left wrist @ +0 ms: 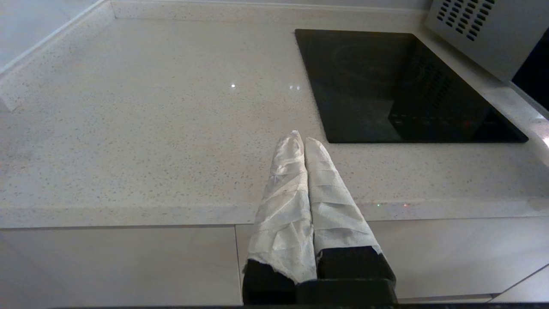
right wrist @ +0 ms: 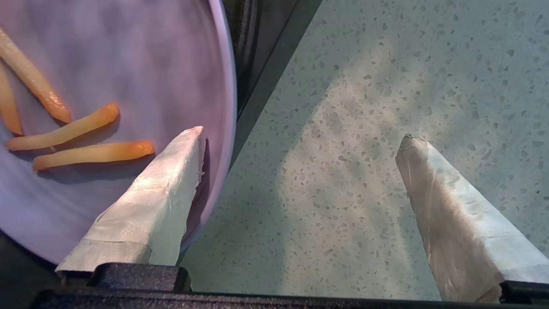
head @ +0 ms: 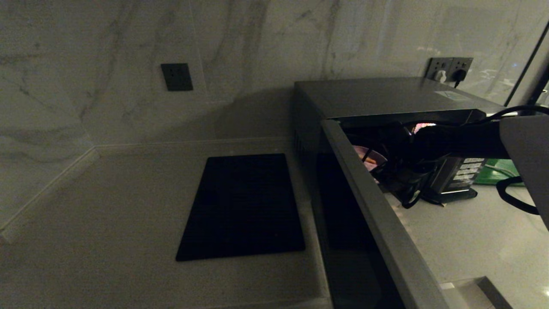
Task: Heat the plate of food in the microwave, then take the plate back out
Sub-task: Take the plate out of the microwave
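Note:
The silver-grey microwave (head: 386, 96) stands at the right with its door (head: 377, 214) swung open toward me. The lavender plate (head: 364, 153) lies at the mouth of the cavity, half hidden by the door's edge. In the right wrist view the plate (right wrist: 128, 64) carries a few orange-yellow fries (right wrist: 85, 152). My right gripper (right wrist: 302, 133) is open wide: one wrapped finger (right wrist: 163, 193) sits over the plate's inside, the other (right wrist: 446, 206) over the speckled counter, the rim between them ungripped. In the head view it (head: 401, 171) shows as a dark mass at the opening. My left gripper (left wrist: 304, 136) is shut and empty above the counter's front edge.
A flat black cooktop (head: 242, 206) is set into the counter left of the microwave, also in the left wrist view (left wrist: 399, 86). A green board (head: 502, 171) lies beyond the microwave's button panel (head: 469, 169). A wall socket (head: 448, 68) with plugs is behind.

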Available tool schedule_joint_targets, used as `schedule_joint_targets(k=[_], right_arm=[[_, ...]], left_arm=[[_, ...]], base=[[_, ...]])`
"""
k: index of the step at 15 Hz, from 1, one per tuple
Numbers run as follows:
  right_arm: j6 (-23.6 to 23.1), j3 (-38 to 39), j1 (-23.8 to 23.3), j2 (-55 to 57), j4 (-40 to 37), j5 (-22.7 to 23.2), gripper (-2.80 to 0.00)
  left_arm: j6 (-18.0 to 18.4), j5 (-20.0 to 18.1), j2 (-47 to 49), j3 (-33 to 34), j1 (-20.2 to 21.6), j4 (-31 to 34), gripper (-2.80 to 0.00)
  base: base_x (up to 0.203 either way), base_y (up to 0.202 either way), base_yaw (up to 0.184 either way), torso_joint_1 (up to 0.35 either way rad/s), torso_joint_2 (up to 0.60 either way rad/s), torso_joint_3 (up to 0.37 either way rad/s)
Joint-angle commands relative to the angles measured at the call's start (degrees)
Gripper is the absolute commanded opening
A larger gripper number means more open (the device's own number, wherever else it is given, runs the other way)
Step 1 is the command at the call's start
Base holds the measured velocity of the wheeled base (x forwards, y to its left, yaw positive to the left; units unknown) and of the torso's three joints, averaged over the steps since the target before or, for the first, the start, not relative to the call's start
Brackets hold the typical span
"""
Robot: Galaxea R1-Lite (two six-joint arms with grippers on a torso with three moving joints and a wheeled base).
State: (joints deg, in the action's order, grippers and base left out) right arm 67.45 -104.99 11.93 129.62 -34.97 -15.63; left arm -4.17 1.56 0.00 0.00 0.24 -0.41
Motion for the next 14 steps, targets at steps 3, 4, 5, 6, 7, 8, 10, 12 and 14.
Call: schedule_joint_targets(k=[3,4,5,6,7,8,10,12,14], right_arm=[[0.4,-0.04,0.02,0.37,-0.18,-0.1,0.0],[0.4,-0.04,0.02,0.37,-0.18,-0.07,0.0],[0.34,-0.04,0.02,0.37,-0.18,-0.02,0.0],[0.31,-0.1,0.02,0.31,-0.18,-0.02,0.0],[0.4,-0.13,0.02,0.22,-0.18,-0.02,0.0],[0.4,-0.22,0.02,0.19,-0.18,-0.02,0.0],[0.4,-0.4,0.02,0.1,-0.14,-0.02,0.0],[0.4,-0.48,-0.07,-0.13,-0.1,-0.02,0.0],[0.4,-0.56,-0.07,-0.23,-0.1,-0.02,0.0]], left_arm=[[-0.04,0.02,0.09,0.0,0.02,-0.02,-2.8],[-0.04,0.11,0.09,0.0,0.02,-0.02,-2.8],[-0.04,0.11,0.09,0.0,0.02,-0.02,-2.8],[-0.04,0.02,0.09,0.0,0.02,-0.02,-2.8],[-0.04,0.02,0.09,0.0,0.02,-0.02,-2.8],[-0.04,0.02,0.09,0.0,0.02,-0.02,-2.8],[-0.04,0.02,0.09,0.0,0.02,-0.02,-2.8],[-0.04,0.02,0.09,0.0,0.02,-0.02,-2.8],[-0.04,0.02,0.09,0.0,0.02,-0.02,-2.8]], base=[[0.0,0.0,0.0,0.0,0.0,0.0],[0.0,0.0,0.0,0.0,0.0,0.0],[0.0,0.0,0.0,0.0,0.0,0.0],[0.0,0.0,0.0,0.0,0.0,0.0],[0.0,0.0,0.0,0.0,0.0,0.0],[0.0,0.0,0.0,0.0,0.0,0.0],[0.0,0.0,0.0,0.0,0.0,0.0],[0.0,0.0,0.0,0.0,0.0,0.0],[0.0,0.0,0.0,0.0,0.0,0.0]])
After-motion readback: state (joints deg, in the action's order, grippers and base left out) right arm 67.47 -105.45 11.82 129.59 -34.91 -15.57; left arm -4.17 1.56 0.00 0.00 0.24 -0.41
